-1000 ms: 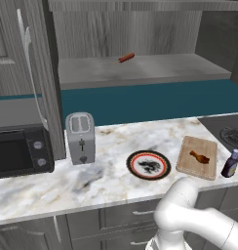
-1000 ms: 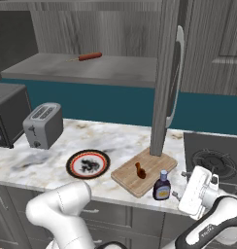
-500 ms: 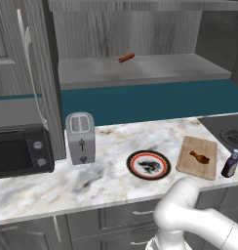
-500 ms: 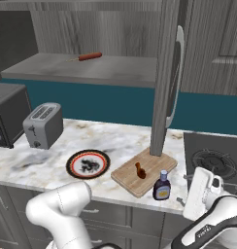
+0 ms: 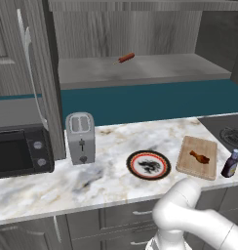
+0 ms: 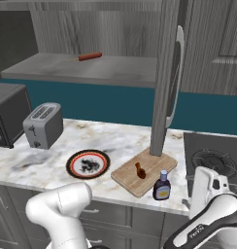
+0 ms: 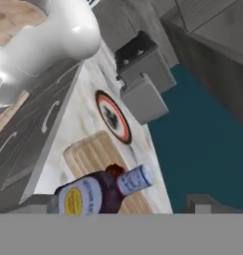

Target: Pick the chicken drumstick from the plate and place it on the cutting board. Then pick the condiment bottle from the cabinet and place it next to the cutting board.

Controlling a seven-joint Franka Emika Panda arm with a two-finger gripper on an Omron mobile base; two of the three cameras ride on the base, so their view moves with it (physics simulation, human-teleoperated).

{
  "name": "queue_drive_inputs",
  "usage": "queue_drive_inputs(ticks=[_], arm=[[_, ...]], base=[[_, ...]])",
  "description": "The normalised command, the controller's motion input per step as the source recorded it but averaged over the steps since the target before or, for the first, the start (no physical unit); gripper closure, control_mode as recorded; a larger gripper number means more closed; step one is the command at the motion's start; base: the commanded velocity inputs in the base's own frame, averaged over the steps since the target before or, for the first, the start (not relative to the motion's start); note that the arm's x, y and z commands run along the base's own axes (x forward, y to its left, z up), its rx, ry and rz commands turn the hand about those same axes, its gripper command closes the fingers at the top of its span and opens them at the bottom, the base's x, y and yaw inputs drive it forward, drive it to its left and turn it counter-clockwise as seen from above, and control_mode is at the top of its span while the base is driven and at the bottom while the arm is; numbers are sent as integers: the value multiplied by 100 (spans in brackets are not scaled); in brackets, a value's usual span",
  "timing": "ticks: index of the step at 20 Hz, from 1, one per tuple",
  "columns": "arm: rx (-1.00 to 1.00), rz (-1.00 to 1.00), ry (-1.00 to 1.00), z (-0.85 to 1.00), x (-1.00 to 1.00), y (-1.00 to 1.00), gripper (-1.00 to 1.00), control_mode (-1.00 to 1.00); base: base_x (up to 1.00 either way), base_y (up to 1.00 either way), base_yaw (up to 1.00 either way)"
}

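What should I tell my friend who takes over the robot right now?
Gripper: jaws open, holding nothing, low at the counter's right end beside the bottle.
Small reddish-brown chicken drumstick: lying on the light tan wooden cutting board.
Round black-and-red-rimmed plate: nothing on it.
Dark purple-brown condiment bottle: upright on the marble counter, right next to the board.
Done: both placements, by how things lie.
Left: apparently nothing but backing the arm away.

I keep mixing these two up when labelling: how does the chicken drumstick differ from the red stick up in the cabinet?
The chicken drumstick is reddish-brown, thick at one end and tapering; the red stick is brighter red and evenly thick, with a thin pale tip at one end. The drumstick lies on the cutting board on the counter; the stick lies up on the cabinet shelf. The drumstick has the condiment bottle nearby; the stick lies alone. Both are small, elongated and lying flat.
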Motion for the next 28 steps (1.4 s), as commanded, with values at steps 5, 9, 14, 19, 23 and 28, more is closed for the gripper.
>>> queue_drive_inputs(ticks=[5,9,14,19,23,28], arm=[[-21,-6,-18,18,-24,-2,-100,-100],[-21,-8,-16,13,-24,0,-100,-100],[-20,-8,-14,3,-29,0,-100,-100],[-19,-6,-16,0,-36,0,-100,-100],[-17,-8,-11,4,-32,0,-100,-100],[-14,-8,-8,19,-21,0,-100,-100]], base=[[0,0,0],[0,0,0],[0,0,0],[0,0,0],[0,0,0],[0,0,0]])
